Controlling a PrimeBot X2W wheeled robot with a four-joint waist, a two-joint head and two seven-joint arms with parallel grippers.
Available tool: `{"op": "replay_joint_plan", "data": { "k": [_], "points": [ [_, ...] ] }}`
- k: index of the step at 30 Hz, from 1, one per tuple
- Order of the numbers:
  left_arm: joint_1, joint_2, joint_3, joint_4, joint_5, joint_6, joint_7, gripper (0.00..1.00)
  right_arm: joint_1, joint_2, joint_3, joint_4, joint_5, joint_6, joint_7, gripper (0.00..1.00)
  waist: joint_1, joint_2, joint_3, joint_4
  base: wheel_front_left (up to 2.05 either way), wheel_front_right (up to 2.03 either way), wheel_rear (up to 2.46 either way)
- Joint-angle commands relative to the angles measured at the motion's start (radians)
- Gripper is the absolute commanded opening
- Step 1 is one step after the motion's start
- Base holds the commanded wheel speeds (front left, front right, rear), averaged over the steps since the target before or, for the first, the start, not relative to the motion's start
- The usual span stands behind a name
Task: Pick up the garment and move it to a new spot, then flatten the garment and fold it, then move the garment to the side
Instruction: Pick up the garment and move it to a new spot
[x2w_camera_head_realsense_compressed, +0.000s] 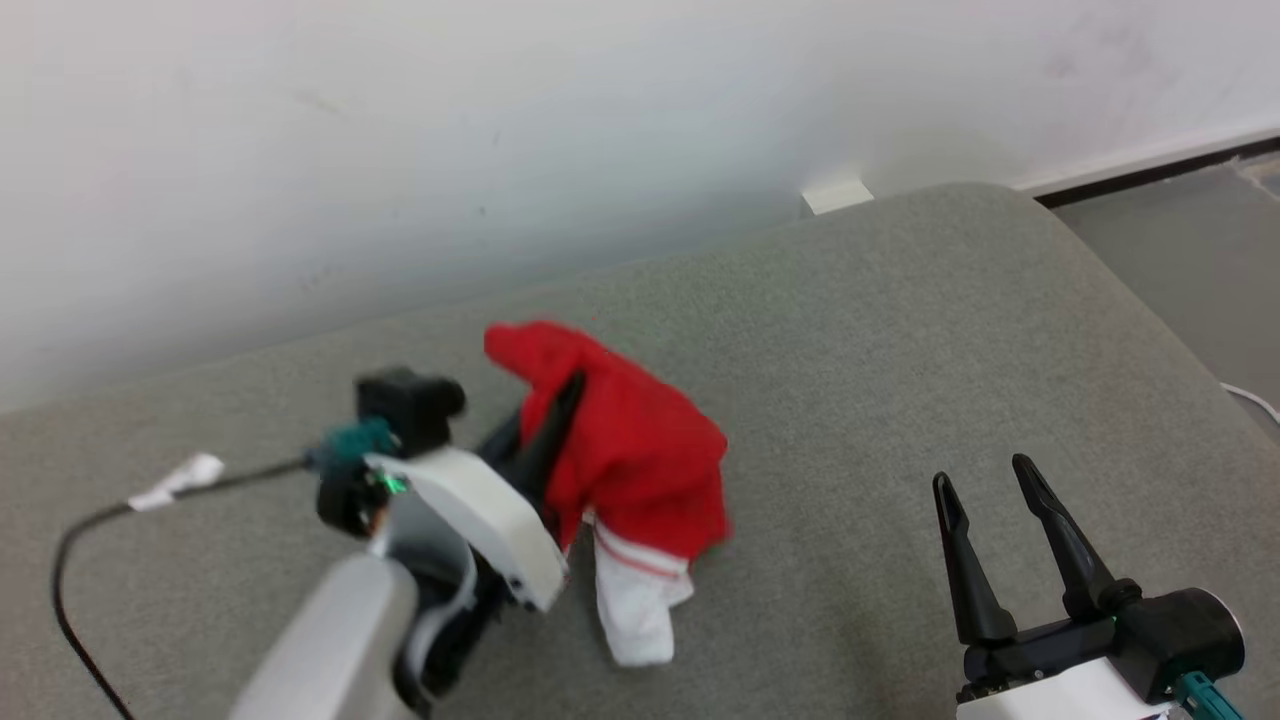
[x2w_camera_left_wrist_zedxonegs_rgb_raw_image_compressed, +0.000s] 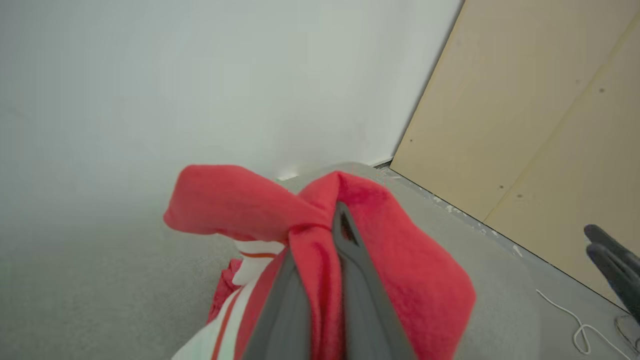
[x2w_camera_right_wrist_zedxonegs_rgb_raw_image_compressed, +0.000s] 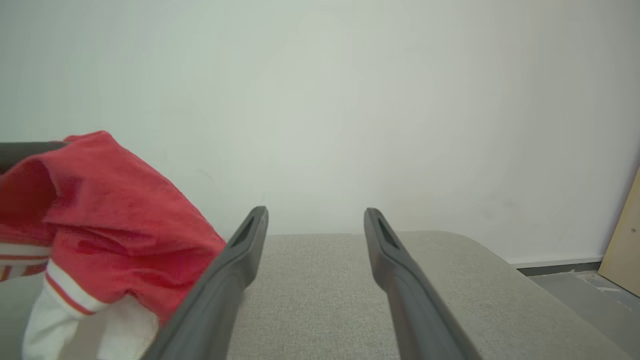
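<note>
Two grippers on your screen: the L gripper (x2w_camera_head_realsense_compressed: 572, 388) is clamped tight on the red garment (x2w_camera_head_realsense_compressed: 640, 450), which hangs bunched off its fingers over the middle of the grey cushion (x2w_camera_head_realsense_compressed: 900, 330), white striped end drooping lowest. Your R gripper (x2w_camera_head_realsense_compressed: 982, 472) sits near it on the right w/ jaws spread wide, nothing btwn them, fingers pointing toward the white wall (x2w_camera_head_realsense_compressed: 400, 150).

left tool (x2w_camera_head_realsense_compressed: 563, 405) tips buried in garment (x2w_camera_head_realsense_compressed: 645, 450), forearm (x2w_camera_head_realsense_compressed: 335, 635) blurred and cropped
</note>
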Motion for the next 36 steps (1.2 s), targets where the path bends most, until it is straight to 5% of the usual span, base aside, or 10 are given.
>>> {"op": "replay_joint_plan", "data": {
  "k": [1, 8, 9, 10, 22, 29, 36],
  "points": [
    [0.022, -0.013, -0.017, 0.022, 0.02, 0.003, -0.017, 0.0, 0.002, -0.002, 0.002, -0.004, 0.015, -0.002, 0.001, 1.0, 0.0, -0.0001, 0.022, -0.014, 0.0, 0.0, 0.0],
    [0.049, -0.105, -0.134, 0.294, 0.102, -0.011, -0.144, 0.0, -0.02, -0.003, 0.014, 0.007, 0.017, -0.002, 0.001, 1.0, 0.0, -0.0001, 0.057, -0.008, 0.0, 0.0, 0.0],
    [0.041, -0.114, -0.143, 0.33, 0.104, -0.016, -0.156, 0.38, -0.024, -0.003, 0.016, 0.009, 0.017, -0.002, 0.001, 1.0, 0.0, -0.0001, 0.059, -0.005, 0.0, 0.0, 0.0],
    [0.028, -0.123, -0.151, 0.357, 0.11, -0.021, -0.176, 1.0, -0.025, -0.003, 0.017, 0.011, 0.016, -0.002, 0.001, 1.0, 0.0, -0.0001, 0.059, 0.0, 0.0, 0.0, 0.0],
    [-0.037, -0.109, -0.119, 0.397, 0.122, -0.018, -0.349, 1.0, -0.014, -0.003, 0.015, 0.019, 0.0, -0.002, 0.001, 1.0, 0.0, -0.0001, 0.038, 0.111, 0.0, 0.0, 0.0],
    [0.044, -0.056, -0.002, 0.285, 0.09, 0.03, -0.37, 1.0, 0.003, -0.003, -0.017, 0.005, -0.009, -0.002, 0.001, 1.0, 0.0, -0.0001, 0.032, 0.181, 0.0, 0.0, 0.0],
    [0.212, -0.036, 0.173, 0.091, 0.187, 0.092, -0.371, 1.0, 0.015, -0.003, -0.05, -0.014, -0.018, -0.002, 0.001, 1.0, 0.0, -0.0001, 0.022, 0.217, 0.0, 0.0, 0.0]
  ]
}}
